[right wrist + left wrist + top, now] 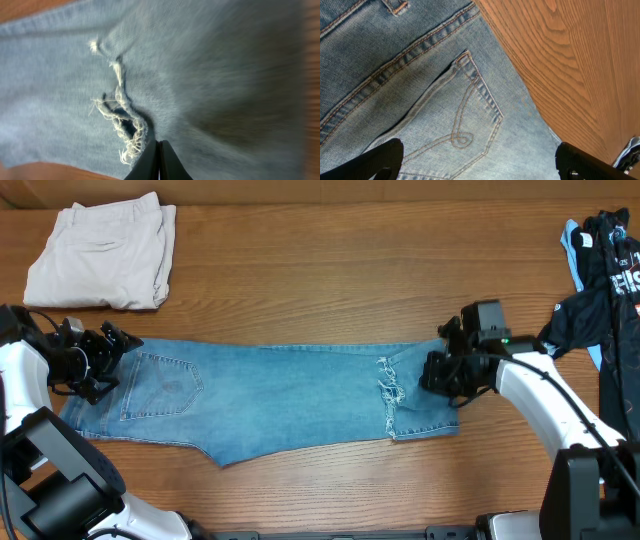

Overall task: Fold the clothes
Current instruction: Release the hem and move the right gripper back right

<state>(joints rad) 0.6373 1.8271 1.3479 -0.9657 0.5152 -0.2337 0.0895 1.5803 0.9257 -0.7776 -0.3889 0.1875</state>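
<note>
**A:** Right gripper (159, 145) is pressing its two fingers tight together, tips a little above the jeans (280, 395), just beside the frayed rip (122, 125) toward the jeans' leg end.

**B:** Is it pinching any cloth?

**A:** I am not managing to tell. The wrist view is blurring there, and no fold is showing between the tips. The left gripper (115, 363) is hanging with fingers wide apart over the jeans' waist end, above a back pocket (465, 125), gripping nothing.

**B:** And the jeans themselves?

**A:** They are lying flat on the table (330, 250). Folded cream trousers (100, 255) are sitting beyond the jeans' waist end, and a black garment (600, 290) is lying past the leg end.

**B:** How are you expecting denim to behave?

**A:** I am judging it limp but thick and fairly heavy, sagging when lifted and dragging on wood. I am favouring stitched edges for a hold and avoiding the frayed threads, which could tear.

**B:** Anything hiding?

**A:** The right arm is covering the leg end, so no cuffs are showing, and the frame is cutting off the black garment.
</note>
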